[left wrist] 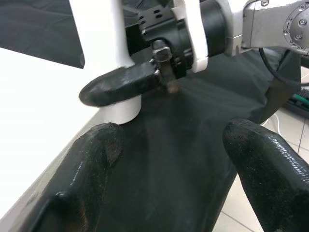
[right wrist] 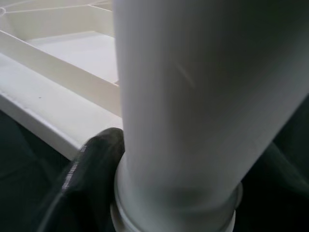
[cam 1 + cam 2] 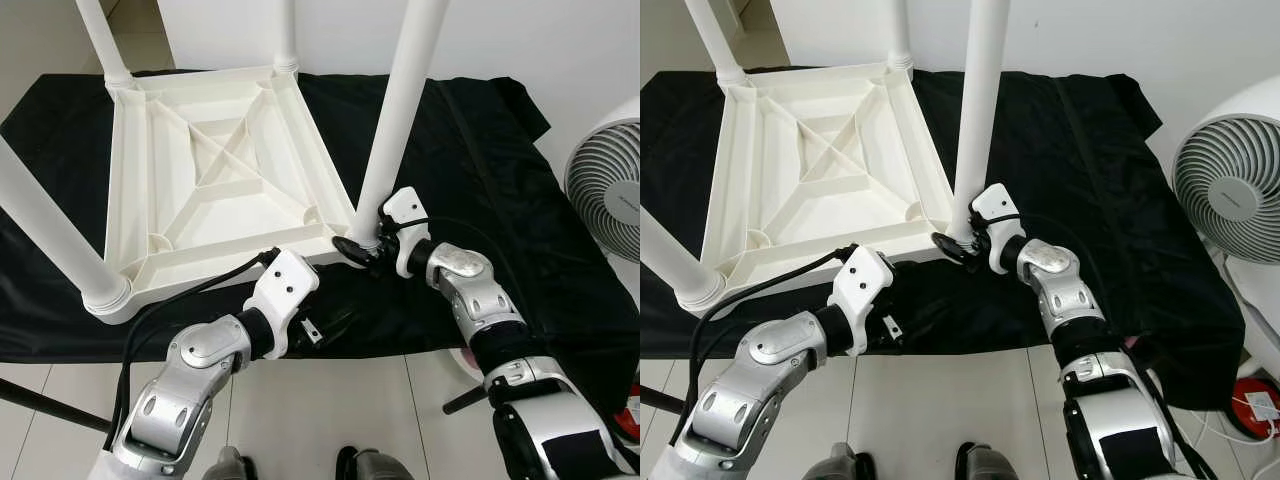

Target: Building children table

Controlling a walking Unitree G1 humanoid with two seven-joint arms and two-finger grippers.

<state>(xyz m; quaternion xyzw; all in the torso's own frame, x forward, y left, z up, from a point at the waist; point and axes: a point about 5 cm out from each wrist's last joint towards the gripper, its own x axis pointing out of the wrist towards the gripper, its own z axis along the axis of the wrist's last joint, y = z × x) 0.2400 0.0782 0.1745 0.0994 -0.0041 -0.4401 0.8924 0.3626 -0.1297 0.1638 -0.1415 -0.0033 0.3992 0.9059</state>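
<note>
The white plastic children's table (image 3: 215,175) lies upside down on a black cloth (image 3: 470,160) in the upper left of the head views, its ribbed underside facing up and its legs standing from the corners. The right claw (image 3: 362,246) is closed around the base of the near-right leg (image 3: 400,120), just above its collar at the corner socket; one finger presses the leg in the right wrist view, though the other is hidden. The left claw (image 1: 169,179) hangs wide and empty just below the tabletop's near edge. The leg looks light, stiff and smooth, so likely slippery; a grip low by the collar seems best for turning. A fan (image 3: 1230,180) stands at the right.
</note>
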